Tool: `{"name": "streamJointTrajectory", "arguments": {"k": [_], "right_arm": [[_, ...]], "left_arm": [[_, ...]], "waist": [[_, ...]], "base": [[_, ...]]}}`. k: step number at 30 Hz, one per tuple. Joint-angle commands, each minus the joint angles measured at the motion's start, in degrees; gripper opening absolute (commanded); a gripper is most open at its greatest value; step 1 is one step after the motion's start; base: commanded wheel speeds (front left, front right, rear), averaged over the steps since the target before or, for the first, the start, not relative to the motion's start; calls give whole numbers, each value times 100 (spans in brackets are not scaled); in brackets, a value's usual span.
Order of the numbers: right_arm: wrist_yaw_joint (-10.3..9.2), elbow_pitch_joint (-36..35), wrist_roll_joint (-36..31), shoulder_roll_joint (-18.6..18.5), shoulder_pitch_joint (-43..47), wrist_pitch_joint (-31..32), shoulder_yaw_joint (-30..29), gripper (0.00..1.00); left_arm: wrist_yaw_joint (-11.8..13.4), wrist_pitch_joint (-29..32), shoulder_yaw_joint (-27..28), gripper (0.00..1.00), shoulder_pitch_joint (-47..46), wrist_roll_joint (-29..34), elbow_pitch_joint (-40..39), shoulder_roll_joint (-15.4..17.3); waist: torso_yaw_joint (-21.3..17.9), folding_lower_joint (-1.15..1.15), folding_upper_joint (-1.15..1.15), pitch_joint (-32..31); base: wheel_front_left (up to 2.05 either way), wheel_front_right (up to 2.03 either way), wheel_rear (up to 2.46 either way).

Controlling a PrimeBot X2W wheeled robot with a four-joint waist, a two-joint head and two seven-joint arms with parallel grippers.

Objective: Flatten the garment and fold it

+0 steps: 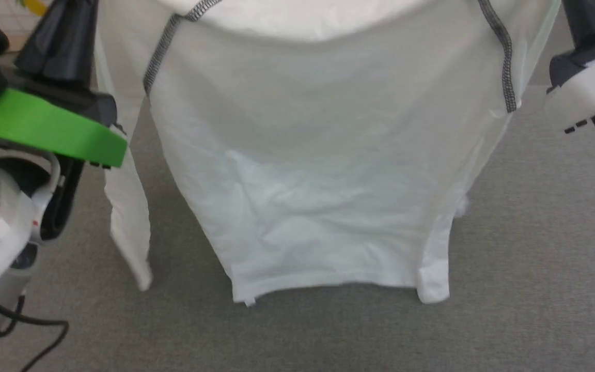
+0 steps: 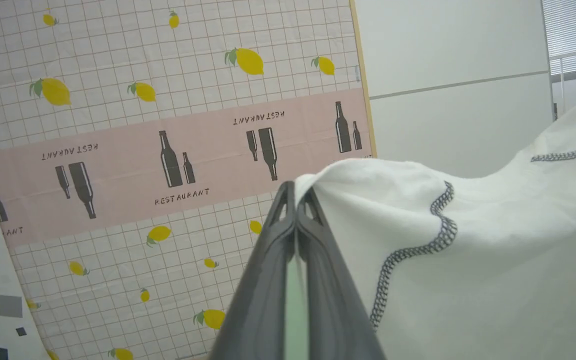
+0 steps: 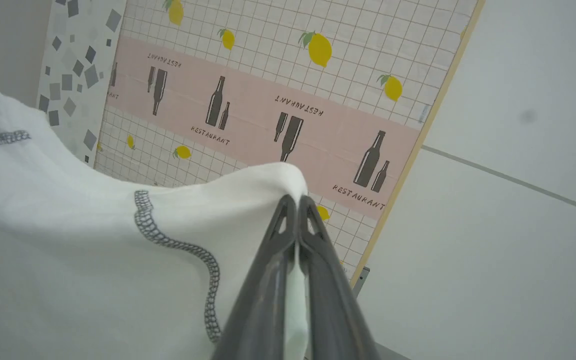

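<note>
Hanging from left fingers [image 2: 268, 270] and right fingers [image 3: 268, 280], the garment [image 1: 318, 196] spreads.

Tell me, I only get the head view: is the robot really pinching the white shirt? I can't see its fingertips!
Observer: Yes. The left wrist view shows the left gripper shut on the shirt, with white cloth caught between its closed jaws.
Operator: And the other one?
Observer: In the right wrist view the right gripper is shut on the shirt's edge too, beside a zigzag seam.
Operator: What are the grippers pointing at?
Observer: A panel patterned with lemons and bottles, printed RESTAURANT, next to a plain white wall.
</note>
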Motion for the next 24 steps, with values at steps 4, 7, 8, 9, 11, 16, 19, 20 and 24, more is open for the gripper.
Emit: {"name": "streamJointTrajectory", "arguments": {"k": [4,7,8,9,11,16,19,20,24], "right_arm": [[-10,-149,59,15,-355,278,81,0],[-10,-166,116,-31,-550,499,196,0],[-10,-148,140,-31,-613,558,230,0],[-10,-103,168,-25,-703,632,270,0],[-10,46,199,-12,-893,748,337,0],[-10,718,112,83,-1557,893,529,0],[-10,1240,-23,149,-2031,883,625,0],[-10,1448,-105,173,-2238,856,655,0],[-10,2188,-446,287,-3065,664,782,0]], "left_arm": [[60,464,38,0,-470,37,-201,155],[29,811,34,0,-719,-110,-264,150],[24,904,44,0,-795,-163,-257,141],[11,1021,49,0,-898,-211,-231,142],[-15,1222,55,0,-1095,-308,-110,118],[-94,1682,26,0,-1686,-482,508,-16],[-113,1869,6,0,-2087,-492,965,-128],[-118,1905,0,0,-2269,-467,1151,-182],[-151,1872,-42,0,-3004,-222,1773,-372]], "waist": [[-355,0,0,-342],[-398,0,0,-335],[-415,0,0,-324],[-434,0,0,-304],[-458,0,0,-250],[-506,0,0,17],[-508,0,0,295],[-500,0,0,432],[-474,0,0,1013]], "base": [[0,0,0],[0,0,0],[0,0,0],[0,0,0],[0,0,0],[0,0,0],[0,0,0],[0,0,0],[0,0,0]]}}
